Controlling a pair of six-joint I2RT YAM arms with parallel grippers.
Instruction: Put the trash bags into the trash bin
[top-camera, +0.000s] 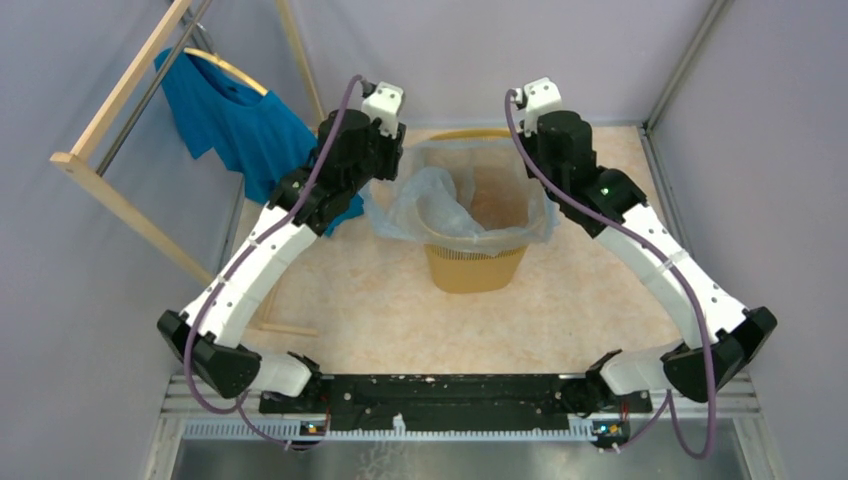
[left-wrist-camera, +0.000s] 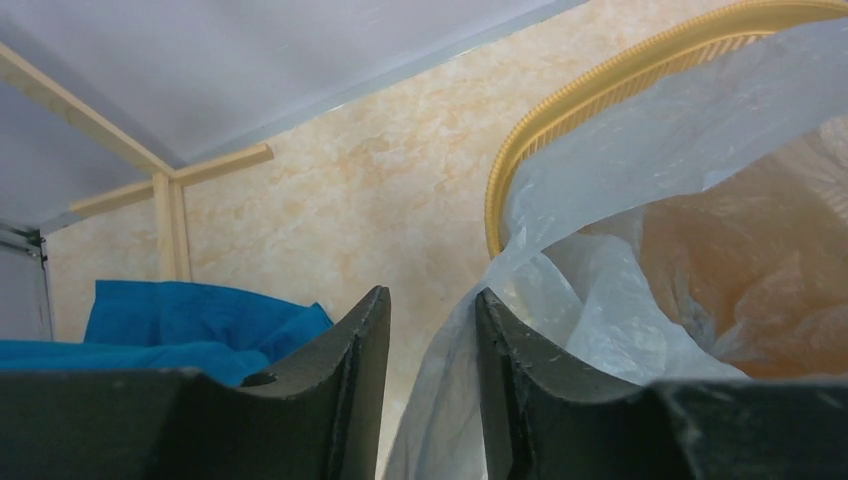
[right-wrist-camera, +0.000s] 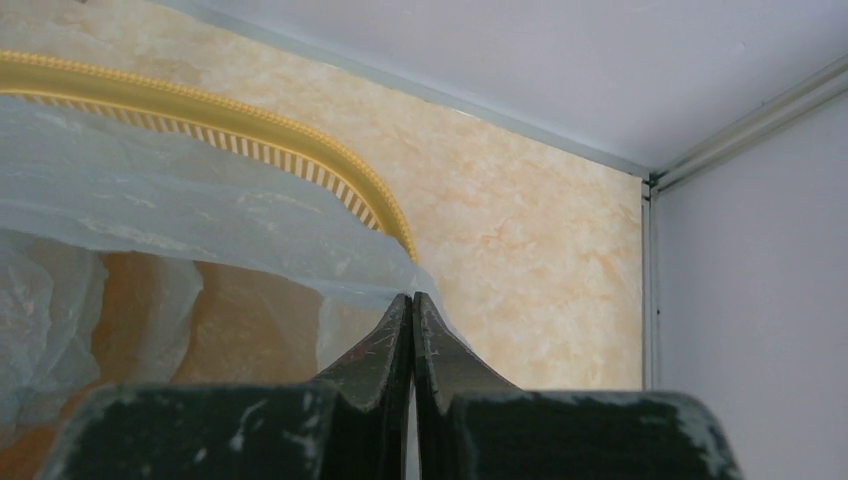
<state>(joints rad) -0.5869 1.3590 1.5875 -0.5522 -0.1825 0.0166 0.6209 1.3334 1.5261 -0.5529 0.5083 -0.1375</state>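
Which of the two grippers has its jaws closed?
The right gripper: its jaws are pressed together on the edge of the trash bag. The left gripper shows a clear gap between its jaws.

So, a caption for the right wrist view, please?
Right claw shut on thin translucent plastic bag beside ribbed yellow bin rim.

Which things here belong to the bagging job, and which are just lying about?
Job: trash bag, draped over the rim of the trash bin; left tool, open beside the film; right tool, shut on the bag's edge.
Lying about: blue T-shirt; wooden rack.
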